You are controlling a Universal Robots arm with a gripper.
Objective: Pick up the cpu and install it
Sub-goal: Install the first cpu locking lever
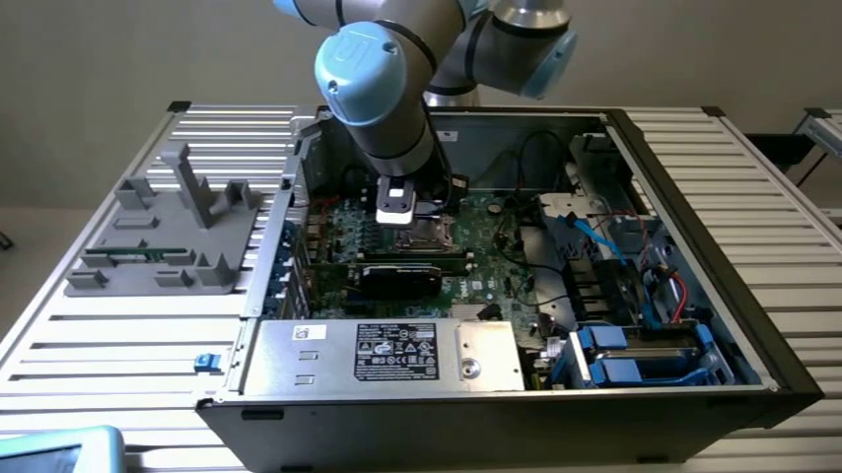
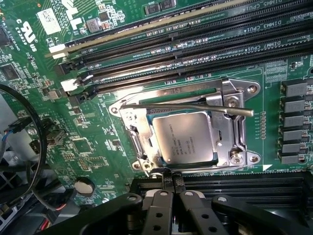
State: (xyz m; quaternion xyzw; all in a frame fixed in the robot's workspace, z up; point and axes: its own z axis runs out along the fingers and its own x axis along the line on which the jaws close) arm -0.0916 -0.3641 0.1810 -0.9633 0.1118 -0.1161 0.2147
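Note:
The cpu [image 2: 185, 137], a flat silvery square with printed text, lies inside the metal socket frame [image 2: 234, 132] on the green motherboard [image 2: 98, 142]. A thin metal lever [image 2: 186, 106] runs across the frame just past the chip. My gripper [image 2: 172, 182] is shut, its black fingertips [image 2: 166, 183] pressed together at the socket's edge, beside the chip, with nothing between them. In the exterior view the gripper [image 1: 398, 215] hangs low inside the open computer case, right over the socket [image 1: 428, 235].
Black memory slots [image 2: 195, 44] run past the socket. A black cable loop [image 2: 34, 142] curves nearby. A silver labelled power supply box [image 1: 388, 355] sits at the case front, blue drive bays [image 1: 632, 360] to the exterior view's right, a grey fixture [image 1: 172, 232] on the left.

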